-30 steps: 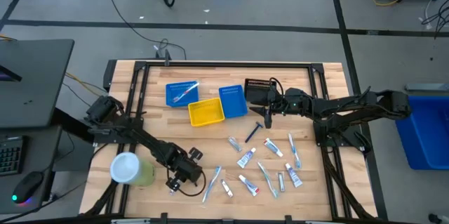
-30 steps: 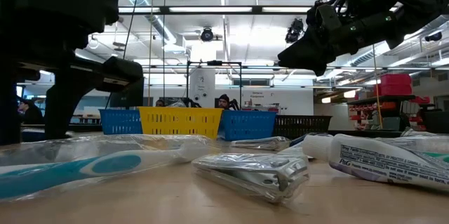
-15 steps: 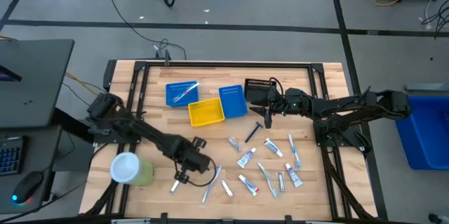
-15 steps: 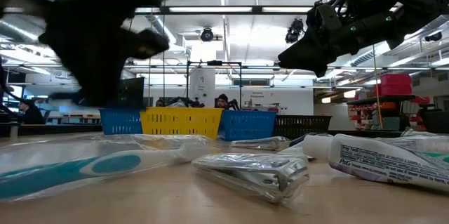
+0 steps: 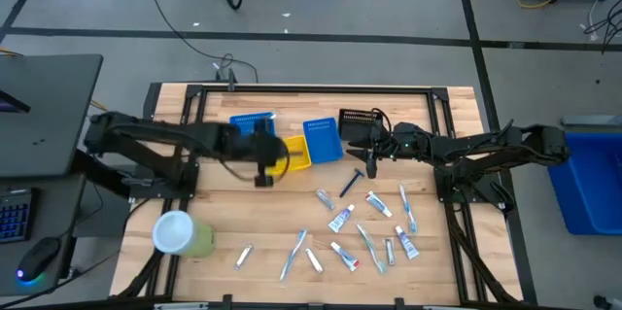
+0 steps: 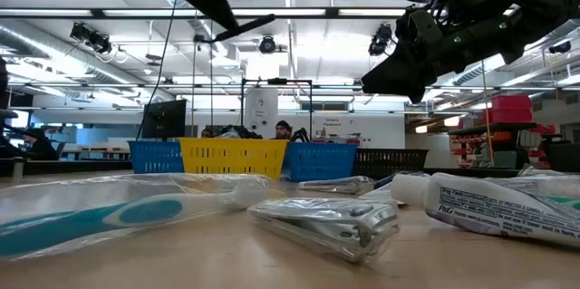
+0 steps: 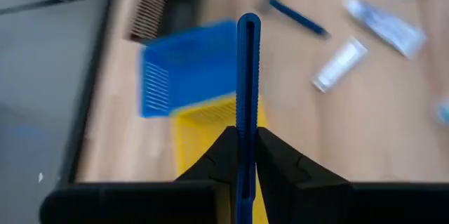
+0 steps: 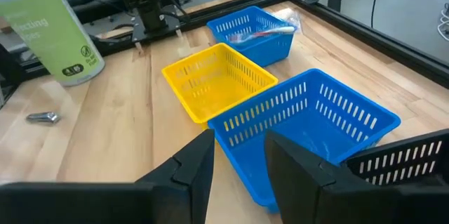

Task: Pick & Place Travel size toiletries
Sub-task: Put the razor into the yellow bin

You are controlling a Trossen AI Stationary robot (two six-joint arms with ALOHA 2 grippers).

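Observation:
My left gripper (image 5: pixel 262 176) is above the yellow bin (image 5: pixel 292 159), shut on a slim dark blue stick (image 7: pixel 247 76). In the low view the gripper (image 6: pixel 217 4) is high above the table and the stick (image 6: pixel 249 24) juts out of it. My right gripper (image 5: pixel 370 151) hovers open and empty by the blue bin (image 5: pixel 324 140), and its fingers frame that bin in the right wrist view (image 8: pixel 238 147). White tubes (image 5: pixel 340 218), toothbrushes (image 5: pixel 406 208) and a dark blue razor (image 5: pixel 350 184) lie flat on the table at the near right. A metal clipper (image 5: pixel 243 255) lies near the front. My left gripper pinches the blue stick between its two fingers near its middle (image 7: pixel 243 155). The stick lies across the fingertips and sticks out on both sides of them, rounded end (image 7: pixel 248 22) foremost. It is lifted clear, above the yellow bin (image 7: pixel 203 122).
A second blue bin (image 5: pixel 251 127) at the far left holds a wrapped toothbrush. A black bin (image 5: pixel 358 123) stands at the far side beside my right gripper. A big green cylinder with a white lid (image 5: pixel 180 235) stands at the near left. A dark frame rims the table.
My left gripper has risen from the table's near side by the clipper and swung toward the far edge, to above the yellow bin. In the low view it has gone from table height to the top of the picture. The clipper stays on the table.

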